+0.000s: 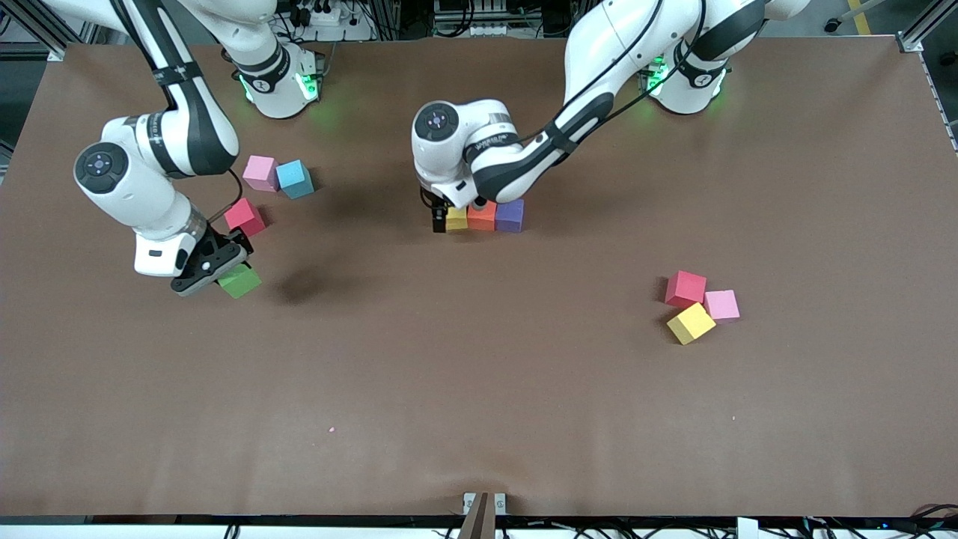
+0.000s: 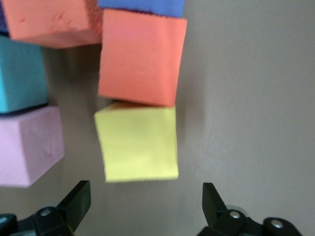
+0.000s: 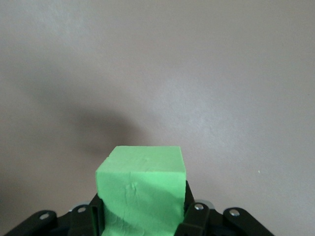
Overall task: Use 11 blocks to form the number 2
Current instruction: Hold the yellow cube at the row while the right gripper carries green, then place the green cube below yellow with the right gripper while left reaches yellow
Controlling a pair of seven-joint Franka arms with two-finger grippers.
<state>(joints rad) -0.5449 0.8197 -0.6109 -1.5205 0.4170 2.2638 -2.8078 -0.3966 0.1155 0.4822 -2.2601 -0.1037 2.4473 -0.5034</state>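
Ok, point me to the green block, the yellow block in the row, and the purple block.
green block [image 3: 140,189], right wrist view, on its front face, held in the right hand.
yellow block [image 2: 139,143], left wrist view, middle of its top face.
purple block [image 1: 510,215], front view, on its top face.

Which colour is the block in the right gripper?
Green, clearest in the right wrist view.

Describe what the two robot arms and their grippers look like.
Both arms are glossy white with rounded shells, black joint bands and dark round caps at the joints. A thin black cable runs along each. Their bases glow green. The left gripper and right gripper are black, with short black jaws.
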